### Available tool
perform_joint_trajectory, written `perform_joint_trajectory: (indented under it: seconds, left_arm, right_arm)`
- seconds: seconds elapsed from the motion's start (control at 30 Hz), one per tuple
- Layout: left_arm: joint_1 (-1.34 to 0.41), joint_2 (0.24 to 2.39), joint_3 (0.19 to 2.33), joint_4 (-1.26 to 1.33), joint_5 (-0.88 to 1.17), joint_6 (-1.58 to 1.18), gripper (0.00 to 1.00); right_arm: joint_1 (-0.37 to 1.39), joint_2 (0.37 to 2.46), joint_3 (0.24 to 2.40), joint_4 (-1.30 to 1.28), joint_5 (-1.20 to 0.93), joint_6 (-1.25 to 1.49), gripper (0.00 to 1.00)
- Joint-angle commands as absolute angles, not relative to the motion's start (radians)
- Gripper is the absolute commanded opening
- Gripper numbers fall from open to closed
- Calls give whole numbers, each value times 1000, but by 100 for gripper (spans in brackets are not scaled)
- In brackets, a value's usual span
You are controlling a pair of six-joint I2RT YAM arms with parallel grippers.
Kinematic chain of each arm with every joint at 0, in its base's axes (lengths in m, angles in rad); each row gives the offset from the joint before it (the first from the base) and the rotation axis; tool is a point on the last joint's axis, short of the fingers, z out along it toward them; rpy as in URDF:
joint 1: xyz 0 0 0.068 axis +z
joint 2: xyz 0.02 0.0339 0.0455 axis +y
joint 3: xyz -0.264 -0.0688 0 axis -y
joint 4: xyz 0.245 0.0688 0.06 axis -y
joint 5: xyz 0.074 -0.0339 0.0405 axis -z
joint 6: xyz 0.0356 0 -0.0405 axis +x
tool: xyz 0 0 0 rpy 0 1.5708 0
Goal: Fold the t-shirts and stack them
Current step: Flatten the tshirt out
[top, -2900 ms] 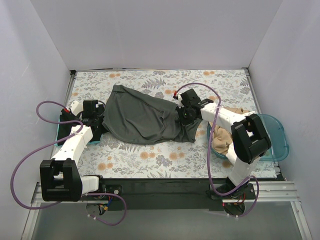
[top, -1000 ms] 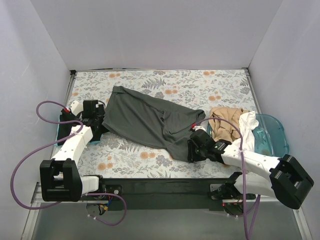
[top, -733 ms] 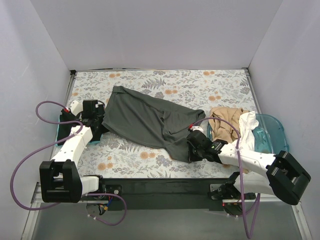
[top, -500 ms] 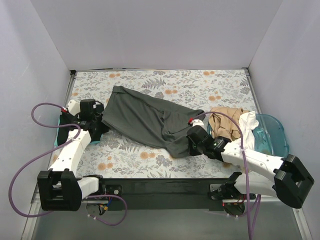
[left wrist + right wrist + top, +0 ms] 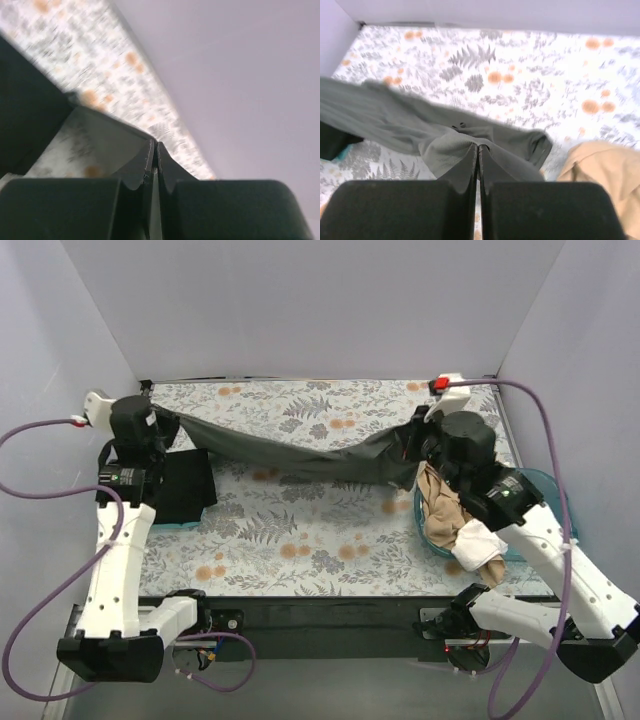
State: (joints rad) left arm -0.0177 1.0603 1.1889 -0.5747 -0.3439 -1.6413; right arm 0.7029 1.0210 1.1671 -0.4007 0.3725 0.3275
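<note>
The dark grey t-shirt [image 5: 290,455] hangs stretched in the air between my two grippers, sagging in the middle above the table. My left gripper [image 5: 160,422] is shut on its left end at the back left; in the left wrist view the fingers [image 5: 172,172] are pressed together. My right gripper [image 5: 411,445] is shut on its right end; the right wrist view shows fabric [image 5: 420,125] bunched at the closed fingertips [image 5: 470,160]. A folded black t-shirt [image 5: 182,486] lies at the left. A tan t-shirt [image 5: 440,502] and a white t-shirt [image 5: 478,543] lie heaped at the right.
The translucent teal tub [image 5: 548,502] stands at the right edge under the tan and white heap. A teal edge [image 5: 150,522] shows under the black shirt. The floral table covering [image 5: 300,530] spans the table. White walls close in the back and both sides.
Both arms have risen, lifting the dark grey shirt off the table. The right gripper moved from the front middle to the back right; the left gripper moved up and back, pulling the shirt taut.
</note>
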Motion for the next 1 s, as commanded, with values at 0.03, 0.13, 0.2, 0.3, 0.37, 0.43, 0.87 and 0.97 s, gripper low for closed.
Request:
perform_joint_trajectory:
  seconds: [0.03, 0.13, 0.2, 0.3, 0.37, 0.43, 0.87, 0.97]
  left_arm:
    - [-18, 991, 1478, -691, -359, -1623, 0]
    - [-18, 982, 1668, -727, -367, -1591, 0]
    - [-18, 985, 1761, -747, -364, -1554, 0]
    - [-18, 988, 1943, -791, -356, -1517, 0]
    - [-18, 968, 2018, -798, -359, -1499, 0]
    - [-18, 951, 2048, -795, -354, -1490, 0]
    - [-18, 861, 1927, -730, -357, -1482, 0]
    - [-18, 862, 1771, -684, -368, -1514, 0]
  right_arm:
    - [690, 967, 1434, -452, 377, 166, 1]
    - [690, 924, 1541, -462, 370, 138, 1]
    - [692, 899, 1603, -468, 345, 120, 1]
    - [690, 885, 1727, -489, 273, 106, 1]
    - [690, 885, 1819, -515, 212, 97, 1]
    - [690, 893, 1876, -534, 166, 92, 1]
    - [692, 931, 1908, -526, 285, 38, 1]
    - [692, 957, 1803, -456, 366, 8, 1]
